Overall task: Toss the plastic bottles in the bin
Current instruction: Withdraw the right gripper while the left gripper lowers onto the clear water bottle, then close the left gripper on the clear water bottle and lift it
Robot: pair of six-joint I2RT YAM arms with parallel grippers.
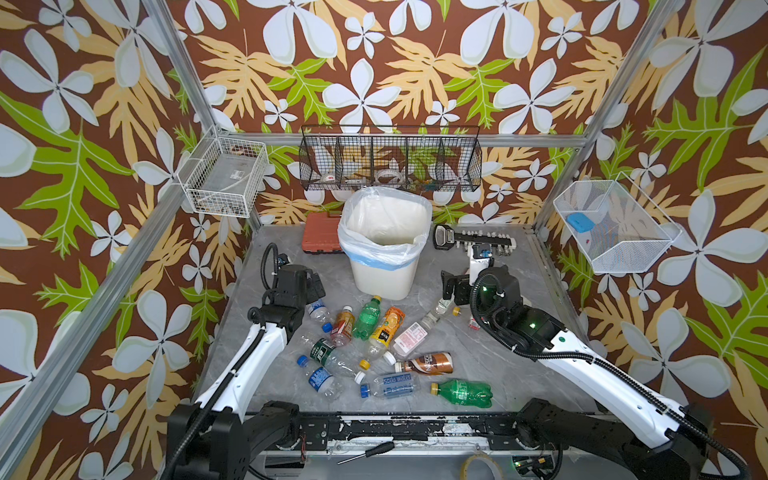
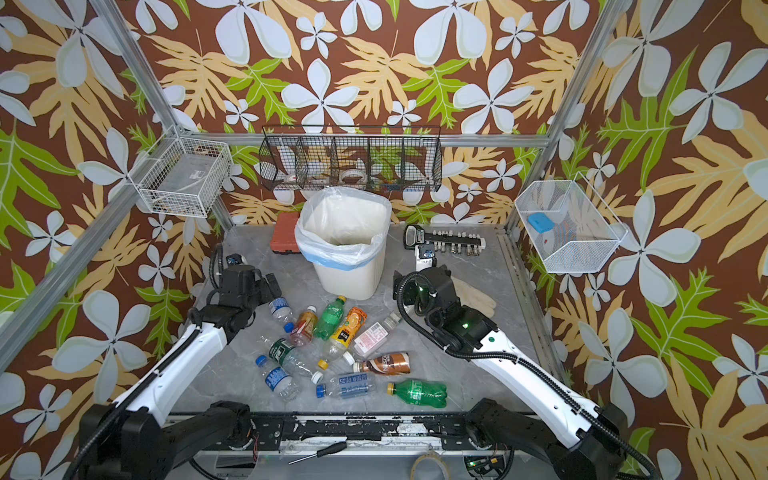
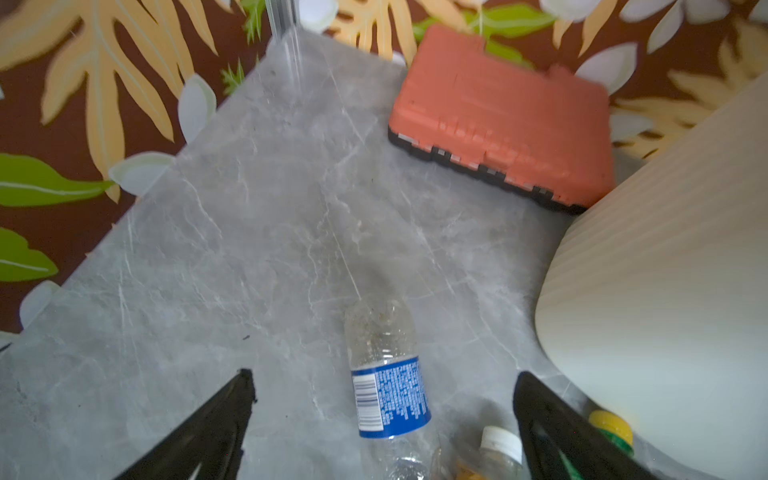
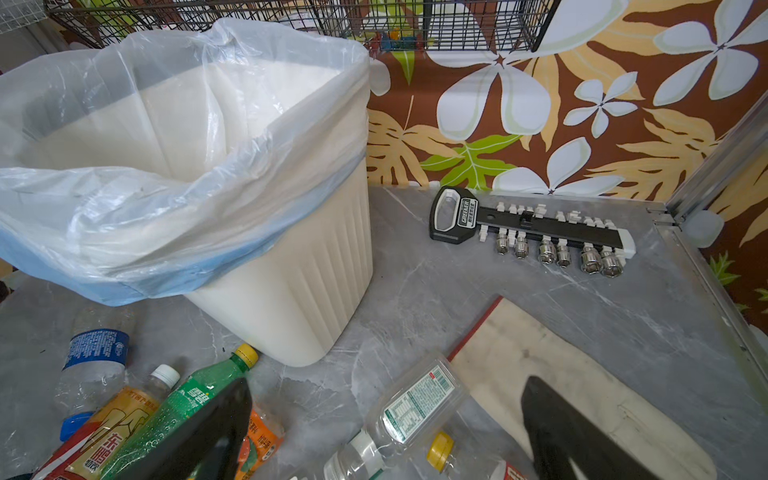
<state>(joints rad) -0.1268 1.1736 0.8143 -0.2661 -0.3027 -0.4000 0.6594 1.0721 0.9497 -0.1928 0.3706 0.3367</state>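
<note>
- The left gripper [image 3: 384,374] is released: jaws stand wide apart and grip nothing.
- In the left wrist view a blue-labelled bottle [image 3: 388,399] shows between the jaws, not pinched. It lies on its side on the grey table [image 3: 249,249].
- Its long axis runs from back-left to near-right in both top views, with the clear base toward the back-left corner and the blue cap toward the near edge.
- The right gripper [image 4: 387,379] is also released, with jaws wide and empty.
- Below it a clear bottle [image 4: 417,399] with a white-and-green label lies on its side, base toward the back of the table and neck toward the near edge.
- The bin [image 1: 384,274] stands upright at the back middle of the table, mouth open, with the bag folded over its rim. It sits farther back than both grippers and between them.
- The other bottles lie on their sides in a loose cluster in front of the bin.
- A green bottle [image 1: 370,311] points its yellow cap at the bin, and an orange-labelled bottle [image 1: 388,328] lies alongside it.
- In the near row a brown coffee bottle [image 1: 428,363], a soda-water bottle [image 1: 392,384] and a second green bottle [image 1: 463,392] all lie crosswise, caps to the left.
- A beige glove [image 2: 473,297] lies beside the right arm. A red case [image 1: 322,237] sits behind and left of the bin, and a socket rail [image 1: 473,239] lies at the back right.
</note>
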